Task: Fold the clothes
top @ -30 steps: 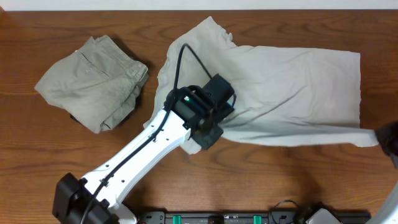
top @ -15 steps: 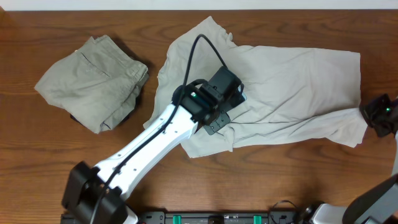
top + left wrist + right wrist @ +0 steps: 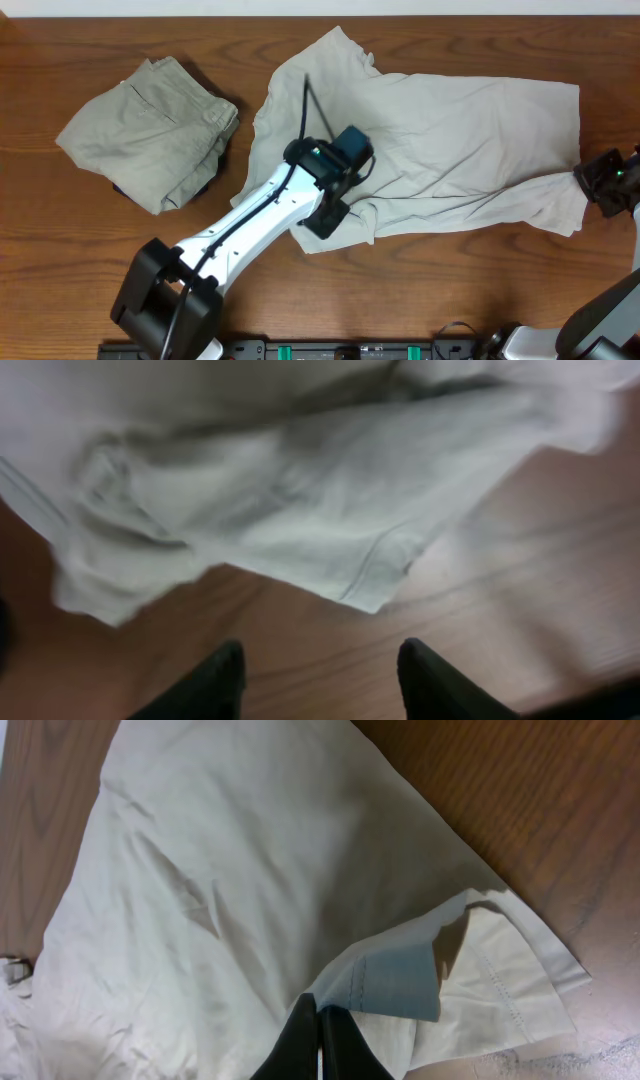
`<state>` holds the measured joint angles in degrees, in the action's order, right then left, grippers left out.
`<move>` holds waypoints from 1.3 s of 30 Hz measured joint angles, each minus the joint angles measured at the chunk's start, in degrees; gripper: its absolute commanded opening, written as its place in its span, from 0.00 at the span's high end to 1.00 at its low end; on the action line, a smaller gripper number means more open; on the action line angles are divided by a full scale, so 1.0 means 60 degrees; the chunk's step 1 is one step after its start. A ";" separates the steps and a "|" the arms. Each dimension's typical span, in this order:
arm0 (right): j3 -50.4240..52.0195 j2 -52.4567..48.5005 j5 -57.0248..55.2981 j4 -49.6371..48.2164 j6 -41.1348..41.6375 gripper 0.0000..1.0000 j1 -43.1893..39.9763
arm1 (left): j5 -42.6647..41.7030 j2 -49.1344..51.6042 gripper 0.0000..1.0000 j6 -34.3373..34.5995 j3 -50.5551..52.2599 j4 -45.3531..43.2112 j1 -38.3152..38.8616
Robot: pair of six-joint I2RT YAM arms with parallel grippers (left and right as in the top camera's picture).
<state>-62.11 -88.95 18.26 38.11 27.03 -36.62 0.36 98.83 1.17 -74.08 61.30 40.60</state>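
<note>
The clothes, a pale off-white T-shirt (image 3: 460, 130), lie spread on the brown table (image 3: 80, 260), with the near hem folded up in a wrinkled band. My left gripper (image 3: 326, 214) hovers over the shirt's near-left part. In the left wrist view this gripper (image 3: 320, 665) is open, its dark fingers (image 3: 222, 678) stand over bare wood, and a shirt corner (image 3: 375, 575) lies just beyond them. My right gripper (image 3: 603, 182) at the shirt's right edge is shut on a folded-up piece of the hem (image 3: 400, 985); its fingertips (image 3: 300, 1045) press together on the fabric.
Folded khaki-olive trousers (image 3: 150, 130) lie at the far left of the table, apart from the shirt. Bare wood runs along the front edge (image 3: 450, 290) and between trousers and shirt. The left arm's white link (image 3: 240, 230) stretches from the front left.
My left gripper has opened and let go of the shirt, then drawn back a little. My right gripper carried the right hem corner away from the front edge, onto the shirt's right side.
</note>
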 measured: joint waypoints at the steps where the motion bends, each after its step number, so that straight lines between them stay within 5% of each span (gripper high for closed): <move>1: 0.0000 0.0000 0.0000 0.0000 0.0000 0.99 0.0000 | 0.0000 0.0000 0.44 0.0328 0.0331 -0.0204 -0.0095; 7: 0.0000 0.0000 0.0004 0.0007 0.0000 0.99 0.0000 | -0.0546 0.0011 0.41 0.1417 0.1945 -0.1446 -0.1005; 15: 0.0000 0.0000 0.0004 0.0025 0.0000 0.99 0.0000 | -0.2044 0.0011 0.41 0.1475 0.2514 -0.2677 -0.1628; 31: 0.0000 0.0000 0.0004 0.0131 0.0000 0.99 0.0000 | -0.2812 0.0044 0.44 0.1563 0.3042 -0.2994 -0.1625; 39: 0.0000 0.0000 0.0007 0.0178 0.0000 0.99 0.0000 | -0.2903 0.0517 0.94 0.1916 0.3024 -0.3042 -0.1745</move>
<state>-62.11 -88.95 18.31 39.18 27.03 -36.62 -17.06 101.93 12.67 -55.94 43.05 30.13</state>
